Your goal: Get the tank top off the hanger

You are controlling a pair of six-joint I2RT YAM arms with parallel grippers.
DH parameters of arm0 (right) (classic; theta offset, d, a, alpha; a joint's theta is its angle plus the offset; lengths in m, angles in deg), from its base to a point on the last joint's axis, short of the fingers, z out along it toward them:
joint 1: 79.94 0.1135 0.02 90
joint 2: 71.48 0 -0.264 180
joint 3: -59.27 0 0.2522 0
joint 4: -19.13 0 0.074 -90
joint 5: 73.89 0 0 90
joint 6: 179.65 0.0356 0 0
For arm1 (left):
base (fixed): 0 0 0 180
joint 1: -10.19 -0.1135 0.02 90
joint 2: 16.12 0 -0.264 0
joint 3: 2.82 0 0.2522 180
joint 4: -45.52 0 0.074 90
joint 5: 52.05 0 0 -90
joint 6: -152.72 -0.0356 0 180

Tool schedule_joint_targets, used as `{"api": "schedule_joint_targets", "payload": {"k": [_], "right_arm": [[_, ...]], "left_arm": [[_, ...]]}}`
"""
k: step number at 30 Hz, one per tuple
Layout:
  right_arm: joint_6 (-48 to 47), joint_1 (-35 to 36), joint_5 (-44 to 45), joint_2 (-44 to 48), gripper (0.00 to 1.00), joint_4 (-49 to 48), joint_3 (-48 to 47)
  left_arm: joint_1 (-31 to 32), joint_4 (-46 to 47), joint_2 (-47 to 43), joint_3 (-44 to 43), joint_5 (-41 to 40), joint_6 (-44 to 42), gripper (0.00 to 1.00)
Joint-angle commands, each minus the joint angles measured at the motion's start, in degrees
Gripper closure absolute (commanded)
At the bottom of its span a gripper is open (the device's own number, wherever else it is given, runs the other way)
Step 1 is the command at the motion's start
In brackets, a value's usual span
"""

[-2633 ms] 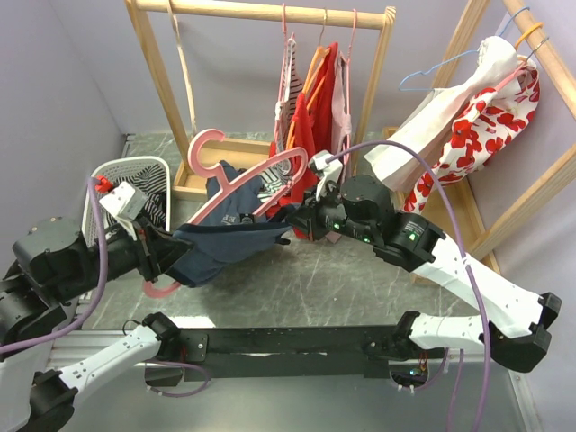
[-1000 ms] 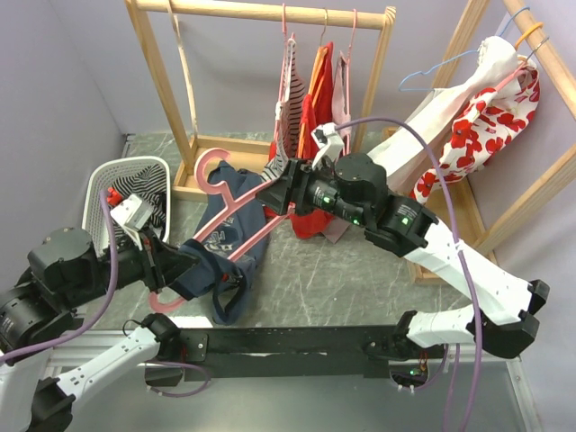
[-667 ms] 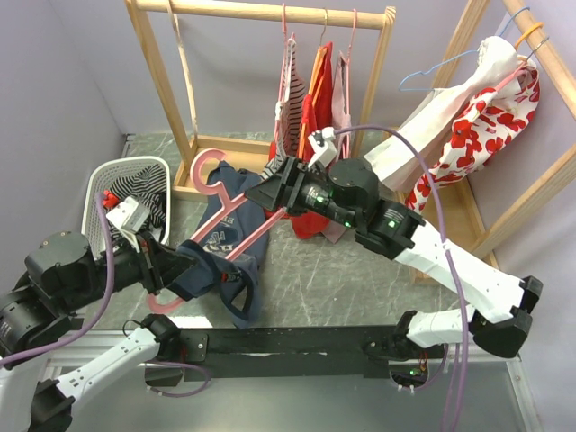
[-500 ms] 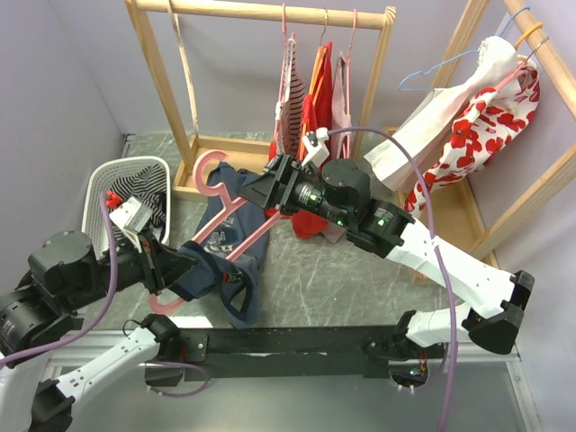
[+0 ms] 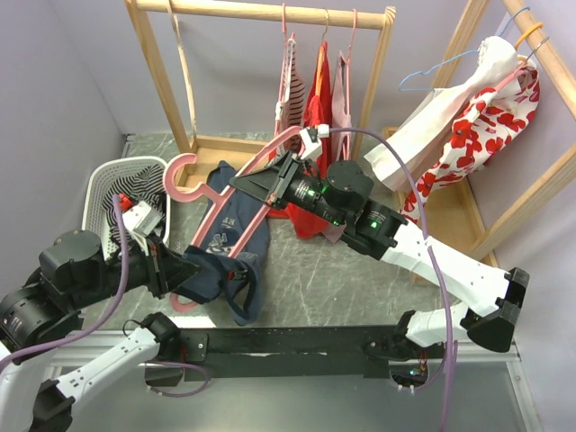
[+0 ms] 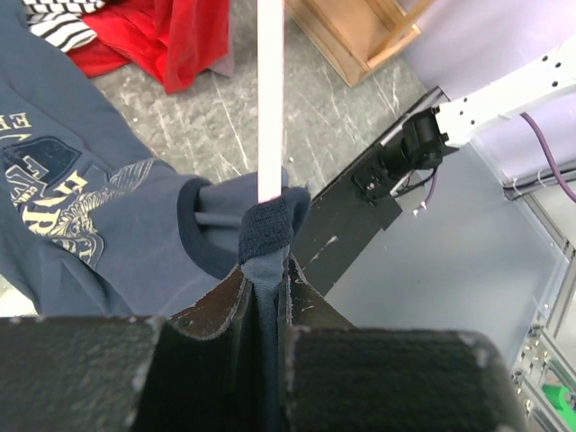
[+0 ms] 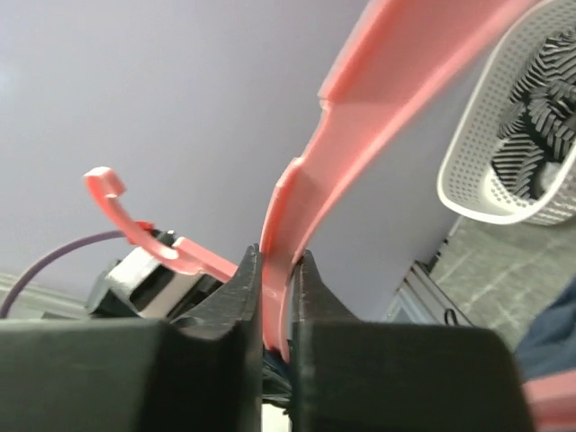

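I am seeing pale printed lettering around a crest on the navy tank top [image 6: 81, 225]. Only fragments beginning with "E" are showing, and I am not making out any whole word.

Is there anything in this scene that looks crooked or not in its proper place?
Yes. The pink hanger is tilted steeply, and the navy tank top hangs from its lower end only, bunched and sagging, so it is half off.
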Motion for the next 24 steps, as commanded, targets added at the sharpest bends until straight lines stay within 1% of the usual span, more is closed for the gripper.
{"api": "schedule_joint_targets", "payload": {"k": [1, 4, 5, 6, 7, 9, 10, 12, 14, 15, 16, 19, 20, 21, 22, 23, 24], "right_arm": [[-5.94, -0.35, 0.71, -0.34, 0.98, 2.28, -0.49], [-6.37, -0.26, 1.14, 0.27, 1.0, 2.19, 0.04], [-6.81, -0.35, 1.41, 0.54, 1.0, 2.1, 0.22], [-7.16, -0.27, 1.58, 0.8, 1.0, 1.84, 0.39], [-7.86, -0.26, 1.41, 1.5, 1.0, 0.71, 0.74], [-9.35, -0.18, 1.15, 2.03, 1.0, -1.05, 1.62], [-10.06, -0.09, 0.54, 2.21, 1.0, -1.67, 1.8], [-12.95, 0.7, 0.7, 2.73, 1.0, -2.2, 2.24], [-14.63, 1.75, 2.28, 3.44, 1.0, -1.42, 2.33], [-16.46, 2.02, 2.55, 3.61, 1.0, -1.06, 2.5], [-17.35, 2.46, 3.16, 4.05, 1.0, -0.45, 2.68], [-20.87, 4.3, 9.3, 5.9, 1.0, 2.62, 4.25], [-21.4, 4.65, 13.5, 6.42, 1.0, 3.76, 4.7], [-22.62, 4.83, 15.1, 7.91, 1.0, 4.99, 5.22], [-23.24, 5.09, 17.91, 8.62, 1.0, 5.79, 6.27], [-23.77, 5.18, 20.2, 9.58, 1.0, 6.58, 6.63], [-24.65, 5.27, 25.61, 11.33, 1.0, 8.59, 6.89]], "left_arm": [[0.21, 4.0, -0.31, -0.76, 3.0, -0.86, 0.99], [0.21, 3.56, -0.31, -0.76, 1.86, -0.68, 0.98], [0.21, 3.21, -0.66, -0.84, 1.16, -0.33, 0.94], [0.21, 2.95, -0.93, -0.85, -0.85, -0.07, 0.87], [0.21, 2.6, -1.19, -0.85, -2.0, 0.28, 0.71], [0.21, 2.24, -2.24, -0.67, -4.2, 0.99, 0.69], [0.21, 2.33, -2.51, -0.5, -4.82, 1.25, 0.64], [0.21, 2.68, -2.95, -0.14, -6.49, 2.22, 0.64], [0.21, 3.38, -3.21, 1.0, -6.85, 2.48, 0.66], [0.21, 3.65, -3.04, 1.61, -6.5, 2.57, 0.66], [0.21, 3.91, -2.6, 2.57, -6.67, 2.57, 0.63], [0.21, 4.79, -0.59, 4.51, -7.2, 2.4, 0.66], [0.21, 5.05, -0.05, 4.95, -6.59, 1.7, 0.66], [0.21, 5.84, 0.56, 5.39, -6.24, 1.52, 0.65], [0.21, 6.11, 1.87, 5.92, -5.8, 0.82, 0.63], [0.21, 6.37, 2.58, 6.18, -4.4, 0.55, 0.59], [0.21, 6.55, 3.28, 6.36, -3.61, 0.2, 0.55]]}}
